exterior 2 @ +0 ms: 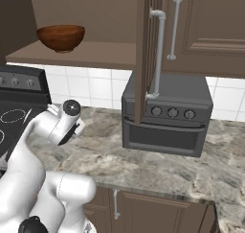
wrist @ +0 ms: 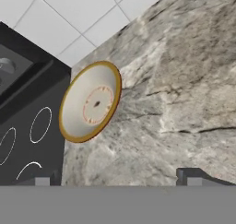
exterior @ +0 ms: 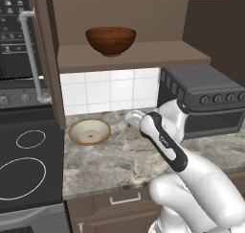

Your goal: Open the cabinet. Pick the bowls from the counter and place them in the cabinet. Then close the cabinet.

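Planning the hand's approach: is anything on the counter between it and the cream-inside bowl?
No. In the hand view, bare counter lies between the open hand and the cream-inside bowl.

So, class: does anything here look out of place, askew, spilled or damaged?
Nothing is spilled or broken. The wooden bowl sits upright on the open cabinet shelf; the cream bowl rests level on the counter beside the stovetop.

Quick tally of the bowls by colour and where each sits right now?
Reddish-brown bowl, on the open cabinet shelf: 1
Tan-rimmed cream bowl, on the counter beside the stovetop: 1
Total bowls: 2
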